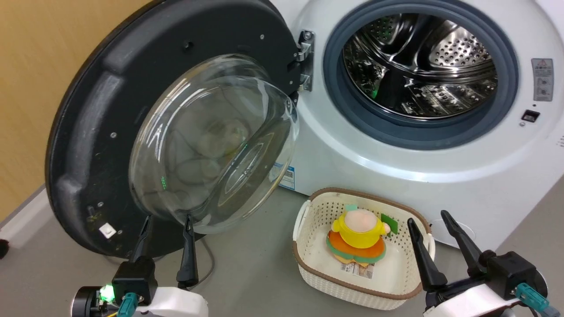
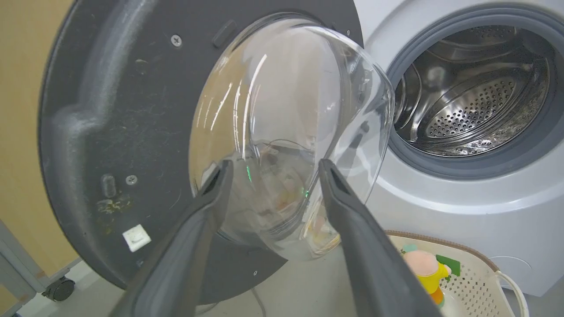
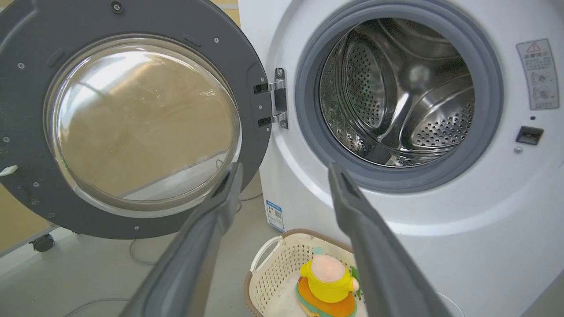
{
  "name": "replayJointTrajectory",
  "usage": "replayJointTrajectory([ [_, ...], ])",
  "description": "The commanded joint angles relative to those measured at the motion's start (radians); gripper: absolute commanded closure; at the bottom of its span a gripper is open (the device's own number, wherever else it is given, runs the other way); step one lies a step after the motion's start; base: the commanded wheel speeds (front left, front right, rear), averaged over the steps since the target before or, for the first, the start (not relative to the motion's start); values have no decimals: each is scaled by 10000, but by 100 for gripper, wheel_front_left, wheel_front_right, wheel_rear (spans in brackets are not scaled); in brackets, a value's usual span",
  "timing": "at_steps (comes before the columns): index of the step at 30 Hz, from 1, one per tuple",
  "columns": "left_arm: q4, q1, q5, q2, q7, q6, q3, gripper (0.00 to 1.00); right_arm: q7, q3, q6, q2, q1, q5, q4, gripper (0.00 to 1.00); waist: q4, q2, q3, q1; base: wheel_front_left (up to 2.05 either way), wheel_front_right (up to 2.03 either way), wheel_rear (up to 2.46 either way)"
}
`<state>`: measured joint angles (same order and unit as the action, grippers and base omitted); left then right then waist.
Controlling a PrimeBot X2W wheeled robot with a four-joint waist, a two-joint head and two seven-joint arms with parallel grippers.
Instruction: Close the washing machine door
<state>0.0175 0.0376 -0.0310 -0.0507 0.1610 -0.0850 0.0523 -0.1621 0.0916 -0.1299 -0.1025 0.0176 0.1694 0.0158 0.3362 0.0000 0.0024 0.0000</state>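
Left gripper (image 1: 168,219), right gripper (image 1: 427,217) both spread, empty — washing machine door (image 1: 88,132) looks heavy, glass slick — push its left rim.

Grey floor (image 1: 251,273) before me, bearing 4 things: the washing machine (image 1: 396,167), standing at right; 1 white woven basket (image 1: 348,288) with a brown rim, just in front of it; 1 thin cable (image 1: 213,262), left of the basket; 1 black caster (image 3: 43,242), far left.
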Motion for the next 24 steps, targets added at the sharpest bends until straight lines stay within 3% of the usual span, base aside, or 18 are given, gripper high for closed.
replayJointTrajectory([
  [1,12,82,-48,-1,116,-57,27,0,-105,67,-5,-90,-45,162,13,0,88,0,-12,0,0,0,0],
  [24,24,103,-62,-4,597,-180,105,0,-585,323,-7,-185,-2,653,3,0,1035,0,-20,0,0,0,0],
])
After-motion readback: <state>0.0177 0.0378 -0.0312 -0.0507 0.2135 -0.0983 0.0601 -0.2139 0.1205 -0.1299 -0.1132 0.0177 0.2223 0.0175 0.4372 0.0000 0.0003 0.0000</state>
